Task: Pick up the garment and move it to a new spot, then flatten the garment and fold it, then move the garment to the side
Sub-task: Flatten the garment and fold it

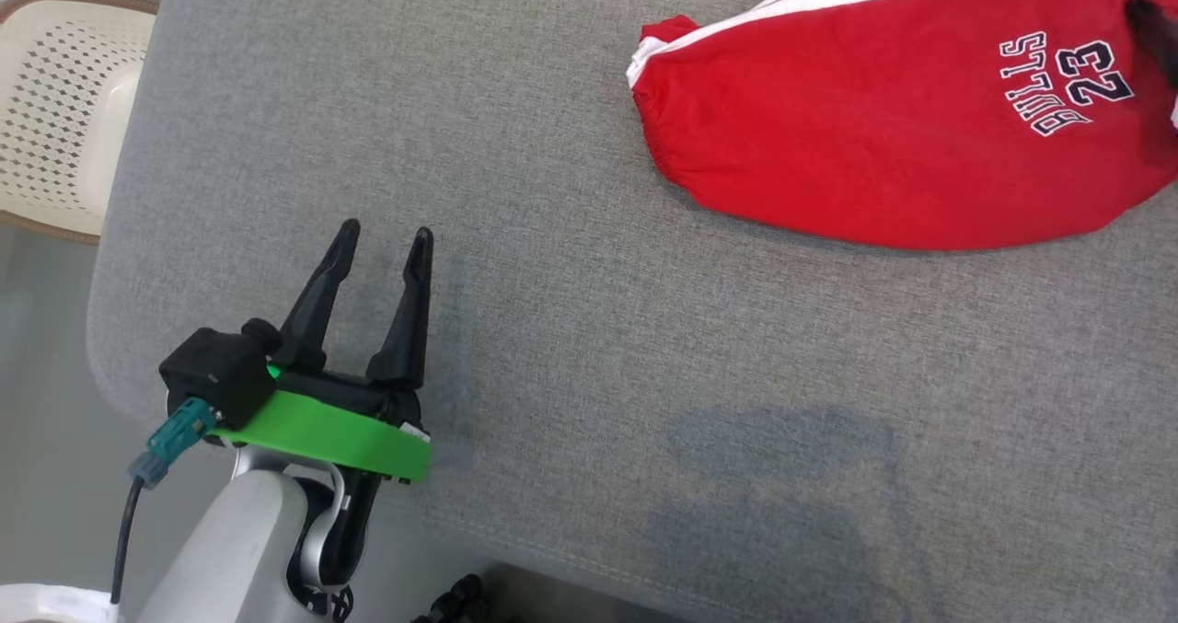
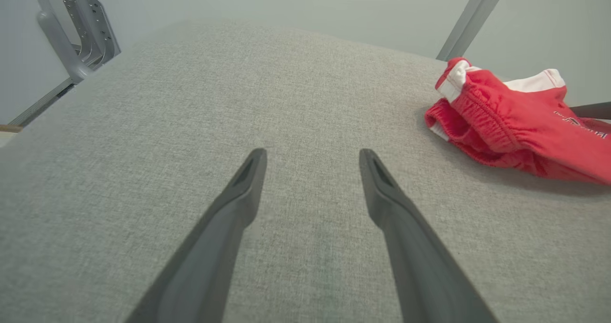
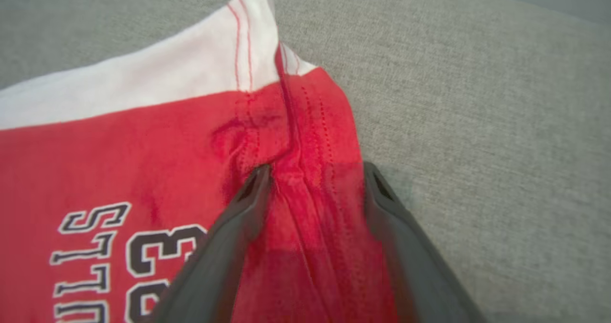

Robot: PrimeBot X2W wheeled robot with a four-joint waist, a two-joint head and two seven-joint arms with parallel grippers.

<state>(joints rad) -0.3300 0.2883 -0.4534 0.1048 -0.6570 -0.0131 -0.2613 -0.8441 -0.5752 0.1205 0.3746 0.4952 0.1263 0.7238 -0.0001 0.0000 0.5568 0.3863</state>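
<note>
- While the red shorts (image 1: 883, 135) lie bunched at the far right of the grey table (image 1: 589, 347), the left gripper (image 1: 386, 232) hovers well apart near the left edge, fingers spread wide and nothing between them.
- There's the print: "BULLS" above "23", dark letters edged in white, sideways from the head camera.
- A white stripe runs along one side.
- Right gripper (image 3: 317, 169) is down on the shorts, jaws wide apart, straddling a raised seam near the white band.
</note>
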